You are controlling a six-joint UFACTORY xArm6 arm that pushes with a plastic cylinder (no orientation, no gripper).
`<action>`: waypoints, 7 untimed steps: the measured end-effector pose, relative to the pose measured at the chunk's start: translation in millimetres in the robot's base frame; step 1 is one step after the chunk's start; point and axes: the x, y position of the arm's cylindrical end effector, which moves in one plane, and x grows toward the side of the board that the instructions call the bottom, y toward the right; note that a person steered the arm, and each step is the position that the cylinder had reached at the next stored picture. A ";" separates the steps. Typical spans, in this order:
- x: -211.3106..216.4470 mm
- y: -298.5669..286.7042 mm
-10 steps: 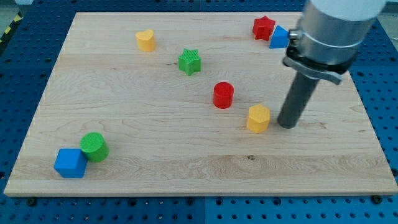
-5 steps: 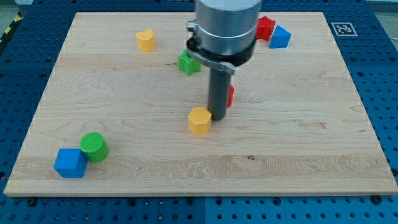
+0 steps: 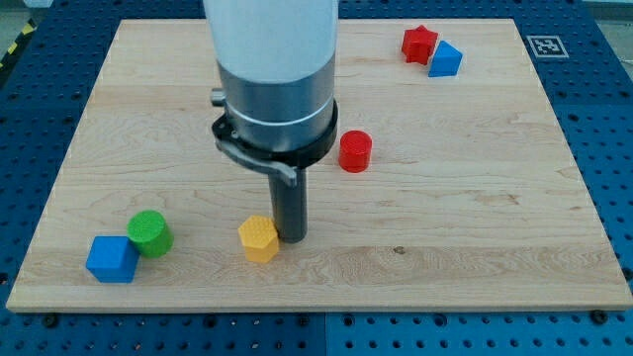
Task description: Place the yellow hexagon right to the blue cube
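The yellow hexagon (image 3: 259, 238) sat on the wooden surface (image 3: 475, 198), well to the view's right of the blue cube (image 3: 111, 259), with the green cylinder (image 3: 150, 233) touching the cube between them. The rod's tip (image 3: 290, 237) touched the hexagon's right side; it had no fingers.

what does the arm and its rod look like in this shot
The arm is a wide cylinder, pale grey-white above with a brushed metal band below it. Under that sits a black clamp ring with a small tab sticking out. From it hangs a straight dark rod, ending in my tip. No cables or markings show.
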 end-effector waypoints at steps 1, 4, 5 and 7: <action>4.0 -22.2; 31.3 -58.3; 32.0 -64.1; 60.0 -65.2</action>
